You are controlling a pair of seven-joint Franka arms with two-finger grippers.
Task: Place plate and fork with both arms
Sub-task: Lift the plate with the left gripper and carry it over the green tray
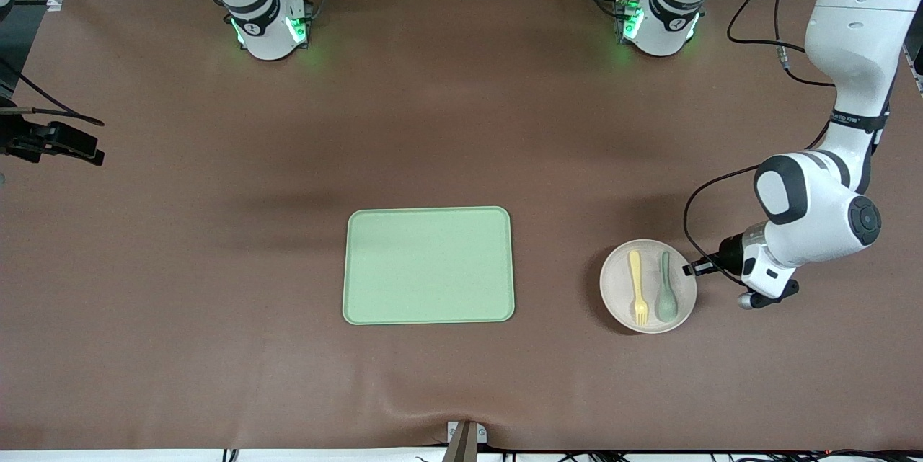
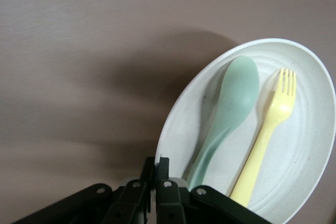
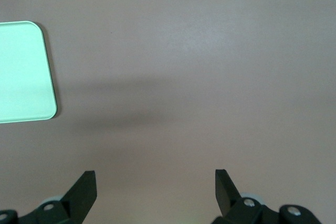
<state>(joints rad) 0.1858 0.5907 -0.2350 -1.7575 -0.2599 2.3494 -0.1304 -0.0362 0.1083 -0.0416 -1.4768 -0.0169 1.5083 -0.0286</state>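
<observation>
Here, the left gripper (image 1: 694, 268) pinches the rim of the plate (image 1: 619, 300) while the right arm waits.

The left arm bends down from its base over the table at its own end, its wrist turned sideways so the fingers (image 2: 163, 179) press together on the plate's edge at the side toward that end. The round, pale speckled plate is held above the brown table (image 1: 216, 347), well apart from the light-green tray (image 1: 429, 265) at the middle. On the plate lie the yellow fork (image 1: 637, 286) and the grey-green spoon (image 1: 665, 292), side by side, with the spoon closer to the gripper. The right gripper (image 3: 156, 187) hovers over bare table at the right arm's end, its fingers spread wide, holding nothing; a corner of the tray shows in its wrist view.
</observation>
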